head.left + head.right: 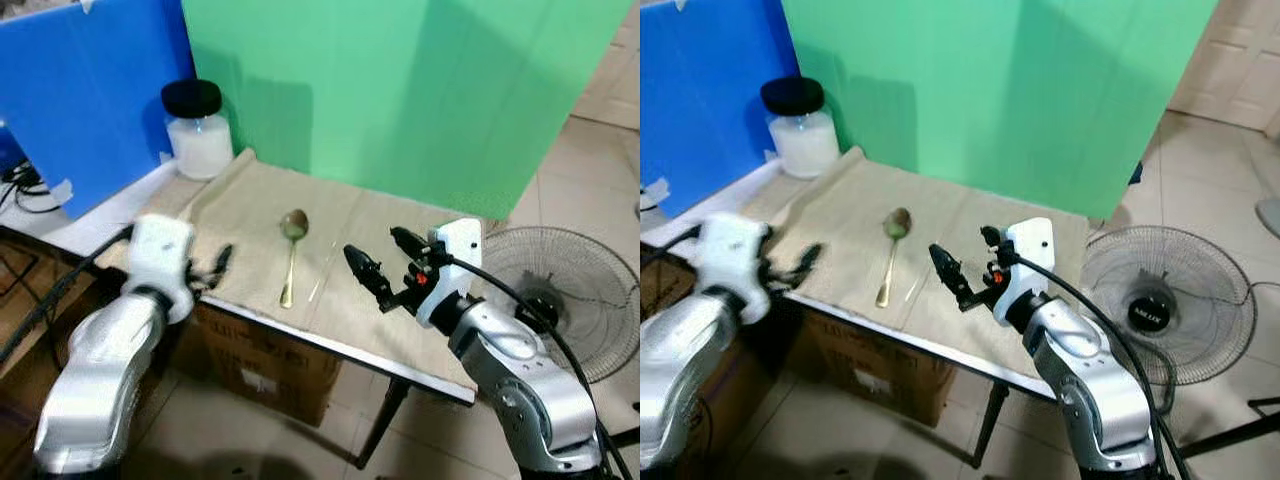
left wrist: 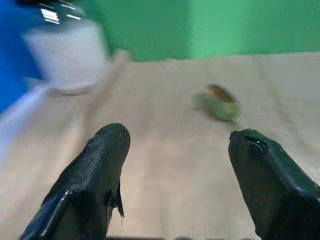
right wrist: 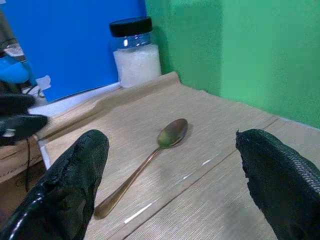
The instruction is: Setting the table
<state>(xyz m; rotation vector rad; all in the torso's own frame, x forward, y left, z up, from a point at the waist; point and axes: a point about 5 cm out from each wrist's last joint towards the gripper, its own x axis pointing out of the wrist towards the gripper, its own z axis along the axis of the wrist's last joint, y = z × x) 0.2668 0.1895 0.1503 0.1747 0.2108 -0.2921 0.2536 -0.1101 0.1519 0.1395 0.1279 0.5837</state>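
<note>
A brass-coloured spoon [image 1: 291,252] lies on the beige table mat [image 1: 250,205], bowl toward the green wall; the right wrist view has the spoon [image 3: 150,160] between its two fingers' lines. My right gripper [image 1: 384,262] hovers open over the mat, to the right of the spoon and apart from it. My left gripper [image 1: 214,268] is at the mat's near left edge, open, with nothing between its fingers [image 2: 100,165]. The spoon's bowl [image 2: 220,102] appears blurred ahead of it.
A glass jar of white powder with a black lid [image 1: 197,130] stands at the table's back left. Blue [image 1: 90,90] and green [image 1: 400,90] panels rise behind the table. A floor fan [image 1: 560,295] lies on the tiles to the right. A cardboard box [image 1: 270,365] sits under the table.
</note>
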